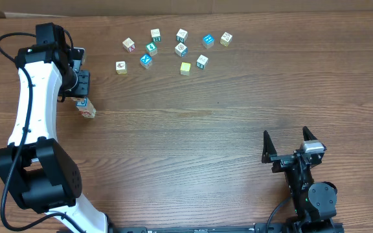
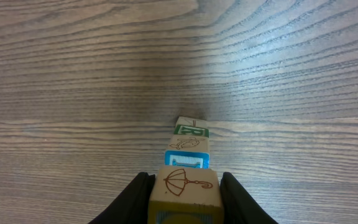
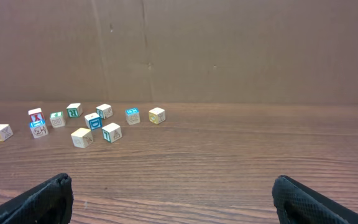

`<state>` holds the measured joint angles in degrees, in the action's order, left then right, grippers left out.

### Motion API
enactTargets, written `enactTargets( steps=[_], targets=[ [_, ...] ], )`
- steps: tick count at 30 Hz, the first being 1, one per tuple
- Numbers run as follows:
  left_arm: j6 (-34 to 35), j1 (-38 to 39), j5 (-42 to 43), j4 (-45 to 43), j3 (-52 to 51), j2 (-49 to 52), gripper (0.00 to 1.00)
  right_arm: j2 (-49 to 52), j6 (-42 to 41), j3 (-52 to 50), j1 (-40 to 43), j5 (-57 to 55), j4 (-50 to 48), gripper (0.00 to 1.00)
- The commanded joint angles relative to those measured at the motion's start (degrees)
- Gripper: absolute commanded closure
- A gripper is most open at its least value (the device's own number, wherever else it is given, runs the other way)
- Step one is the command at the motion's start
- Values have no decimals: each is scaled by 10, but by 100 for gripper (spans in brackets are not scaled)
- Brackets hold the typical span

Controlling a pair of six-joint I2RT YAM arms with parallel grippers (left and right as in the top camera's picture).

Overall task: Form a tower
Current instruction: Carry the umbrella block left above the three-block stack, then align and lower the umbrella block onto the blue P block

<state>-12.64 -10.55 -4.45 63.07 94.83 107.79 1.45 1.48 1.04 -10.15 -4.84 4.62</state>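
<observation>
A: While L pincer (image 2: 185, 202) clamps the umbrella cube (image 2: 185, 182) atop tower (image 1: 87, 110), desk's (image 1: 206, 142) left side, how will it handle?
B: Prob. light, stiff wood, tippy; hold umbrella cube by flat sides. R pincer (image 1: 285, 133) apart.

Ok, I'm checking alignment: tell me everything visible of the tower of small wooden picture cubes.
The tower is about four tan wooden cubes, slightly staggered, upright on the brown wooden table. Downward its faces show an umbrella drawing, blue border, faint sketch, green letter. The black left gripper clasps its top cube.
</observation>
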Motion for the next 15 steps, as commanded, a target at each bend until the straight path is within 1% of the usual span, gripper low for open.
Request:
enactTargets(
  steps=[1, 15],
  targets=[
    [-6, -4, 11, 1, -7, 1, 71, -1, 1, -6, 2, 0, -3, 0],
    [0, -4, 10, -16, -25, 2, 68, -1, 1, -6, 2, 0, -3, 0]
  ],
)
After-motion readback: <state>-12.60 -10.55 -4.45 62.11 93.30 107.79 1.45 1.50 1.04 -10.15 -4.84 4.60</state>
